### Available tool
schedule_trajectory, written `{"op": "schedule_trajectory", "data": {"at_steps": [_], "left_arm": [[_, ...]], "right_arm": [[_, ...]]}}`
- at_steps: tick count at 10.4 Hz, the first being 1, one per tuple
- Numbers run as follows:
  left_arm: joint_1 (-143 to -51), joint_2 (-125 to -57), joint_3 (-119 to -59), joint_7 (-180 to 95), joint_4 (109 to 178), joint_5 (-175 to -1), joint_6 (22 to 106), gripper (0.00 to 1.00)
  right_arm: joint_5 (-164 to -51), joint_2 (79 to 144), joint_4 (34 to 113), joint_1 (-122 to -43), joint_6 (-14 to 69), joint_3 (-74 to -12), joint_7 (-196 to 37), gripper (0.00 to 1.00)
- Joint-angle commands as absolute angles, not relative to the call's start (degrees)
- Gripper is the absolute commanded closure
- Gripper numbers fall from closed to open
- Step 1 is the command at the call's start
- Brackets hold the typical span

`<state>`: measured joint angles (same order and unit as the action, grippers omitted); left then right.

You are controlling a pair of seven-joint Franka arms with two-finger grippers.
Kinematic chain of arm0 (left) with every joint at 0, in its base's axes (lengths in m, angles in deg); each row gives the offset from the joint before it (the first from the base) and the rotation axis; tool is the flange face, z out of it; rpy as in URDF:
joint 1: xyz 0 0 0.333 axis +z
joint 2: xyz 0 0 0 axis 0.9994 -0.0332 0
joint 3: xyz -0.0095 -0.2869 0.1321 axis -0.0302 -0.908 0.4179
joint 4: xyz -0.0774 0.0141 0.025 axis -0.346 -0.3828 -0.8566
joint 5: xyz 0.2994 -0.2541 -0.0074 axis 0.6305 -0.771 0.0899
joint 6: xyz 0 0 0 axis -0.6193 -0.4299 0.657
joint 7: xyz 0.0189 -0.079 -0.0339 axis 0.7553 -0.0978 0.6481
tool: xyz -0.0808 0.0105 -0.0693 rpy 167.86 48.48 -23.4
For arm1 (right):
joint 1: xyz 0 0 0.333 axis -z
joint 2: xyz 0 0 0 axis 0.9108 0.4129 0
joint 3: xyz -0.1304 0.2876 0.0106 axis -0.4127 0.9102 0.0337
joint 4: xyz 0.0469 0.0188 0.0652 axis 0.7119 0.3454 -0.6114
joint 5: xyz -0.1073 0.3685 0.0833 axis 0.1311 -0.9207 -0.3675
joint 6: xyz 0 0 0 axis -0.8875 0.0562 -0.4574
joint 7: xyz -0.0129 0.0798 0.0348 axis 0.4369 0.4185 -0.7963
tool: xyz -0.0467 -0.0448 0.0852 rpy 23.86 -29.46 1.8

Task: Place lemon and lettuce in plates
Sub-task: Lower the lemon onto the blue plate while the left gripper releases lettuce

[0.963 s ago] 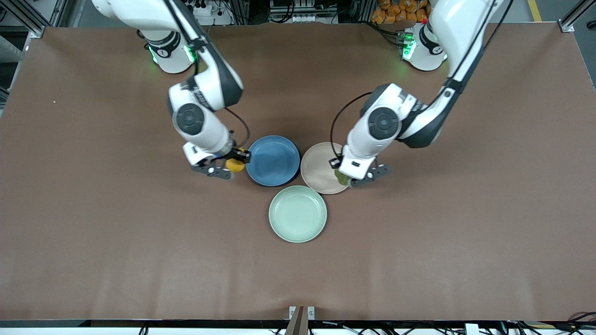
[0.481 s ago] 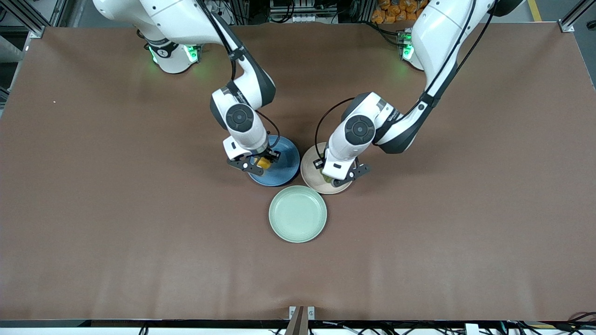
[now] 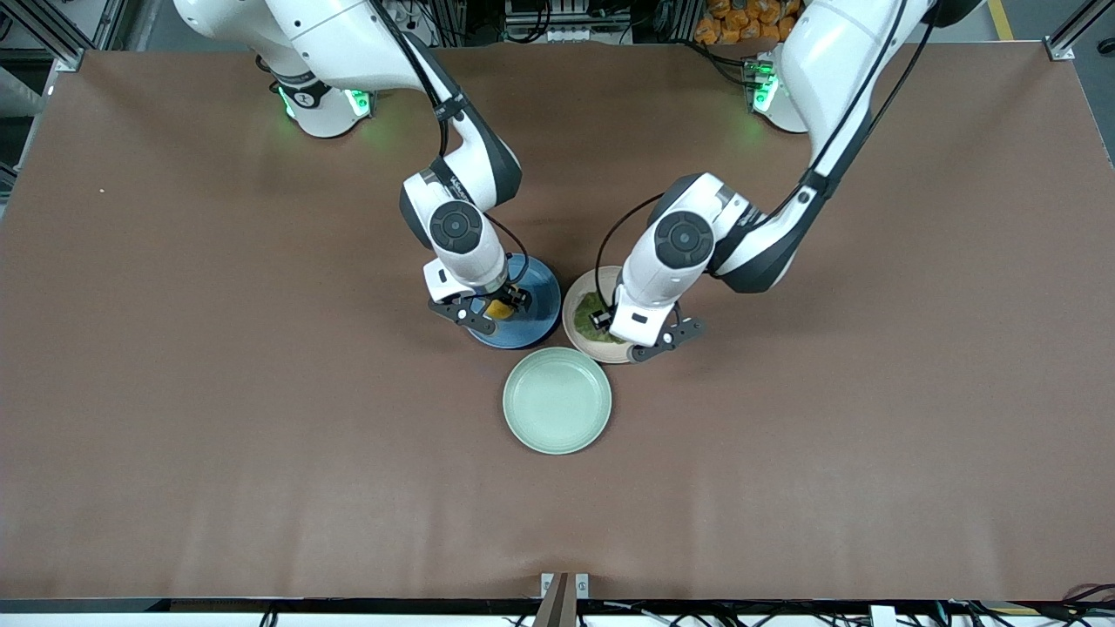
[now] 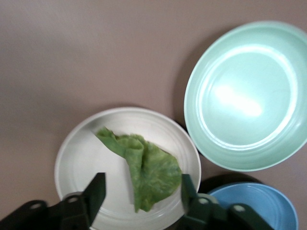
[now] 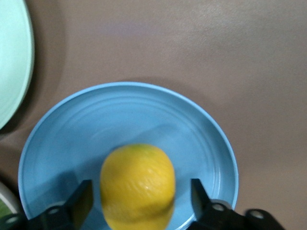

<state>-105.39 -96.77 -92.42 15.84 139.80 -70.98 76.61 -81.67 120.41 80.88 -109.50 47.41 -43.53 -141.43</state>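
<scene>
wide bare brown desk (image 3: 174,392) fills the left of the front view, out to the edge. in the upper middle of the frame the right claw (image 3: 493,311) hangs over the blue plate (image 3: 536,305), its fingers (image 5: 81,201) spread apart with a gap on each side of the lemon (image 3: 498,308), which sits in that plate; in the right wrist view the lemon (image 5: 137,184) shows at the bottom centre over the blue plate (image 5: 129,115). touching the blue plate's rim is the beige plate (image 3: 577,324), where the lettuce (image 3: 596,319) lies. the left claw (image 3: 646,338) is over this plate, fingers (image 4: 97,191) parted and clear of the leaf (image 4: 144,170). lower in the frame sits the mint plate (image 3: 557,401), just beside both. open desk runs on to the right edge.
</scene>
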Motion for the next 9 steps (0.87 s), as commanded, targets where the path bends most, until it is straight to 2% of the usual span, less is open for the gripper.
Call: {"op": "schedule_trajectory", "data": {"at_steps": [1, 5, 9], "left_arm": [[-105.50, -89.49, -90.16, 9.43, 140.83, -67.89, 72.31, 0.00], [-98.31, -83.15, -89.79, -10.79, 139.61, -68.76, 64.76, 0.00], [-92.52, -79.73, -89.79, -25.65, 134.41, -71.29, 53.94, 0.00]], "right_arm": [[-81.64, 120.16, 79.53, -107.81, 43.89, -44.48, -141.07, 0.00], [-81.29, 116.55, 79.53, -97.63, 34.21, -46.33, -124.14, 0.00], [-81.29, 115.85, 79.53, -91.11, 32.36, -46.33, -112.34, 0.00]]}}
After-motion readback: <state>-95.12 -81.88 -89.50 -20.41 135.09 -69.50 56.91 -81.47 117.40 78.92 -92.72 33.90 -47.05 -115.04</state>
